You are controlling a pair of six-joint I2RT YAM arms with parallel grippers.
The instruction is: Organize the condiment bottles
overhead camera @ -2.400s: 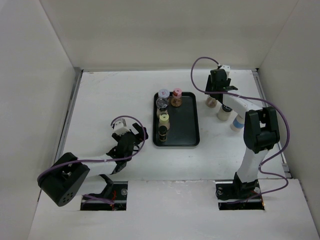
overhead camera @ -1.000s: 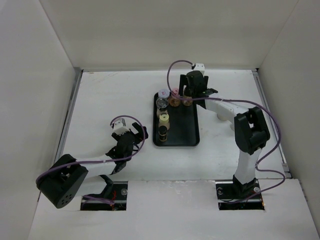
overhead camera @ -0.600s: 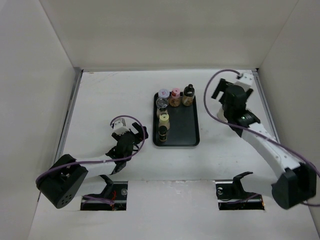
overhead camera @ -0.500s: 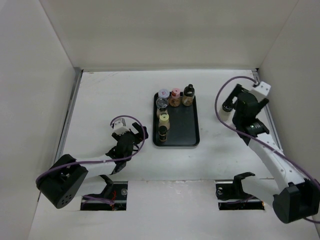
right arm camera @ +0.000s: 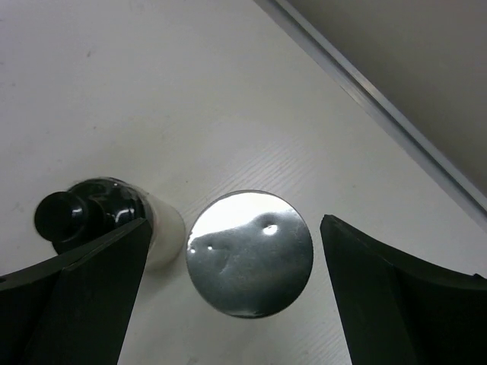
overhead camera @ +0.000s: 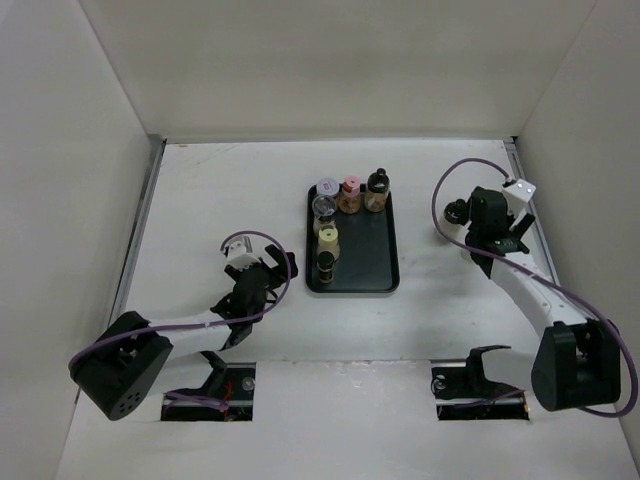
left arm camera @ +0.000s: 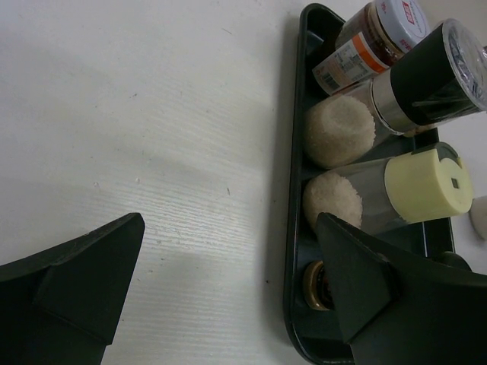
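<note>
the right gripper (right arm camera: 234,225) hangs over the right side of the table (overhead camera: 220,200) with its fingers spread wide. a cylinder with a shiny silver top (right arm camera: 249,253) stands in the gap between them, and neither finger touches it. just beside that cylinder, toward the gripper's left finger, stands a black-capped white bottle (right arm camera: 99,209); whether the two touch cannot be told. in the top view this bottle's cap shows just left of the right gripper, well apart from the black tray (overhead camera: 372,262), while the cylinder is hidden under the wrist. six condiment bottles stand in the tray. along its far edge, side by side, are a lavender-capped jar (overhead camera: 327,187), a pink-capped bottle (overhead camera: 351,187) and a dark-capped bottle (overhead camera: 377,184). down the tray's left side, nearer than the jar, come a grinder with a clear top (overhead camera: 322,207), a yellow-capped bottle (overhead camera: 328,238) and a black bottle with a gold ring (overhead camera: 326,263), one after another in a close line. the left gripper (overhead camera: 268,270) sits low over the table just left of the tray, near its near left corner, with its fingers apart and nothing held. in the left wrist view the tray's left rim runs up just inside the right finger. past it, the yellow-capped bottle, the grinder and the jar show from the side, packed close. only a gold ring of the nearest bottle peeks out beside the finger.
</note>
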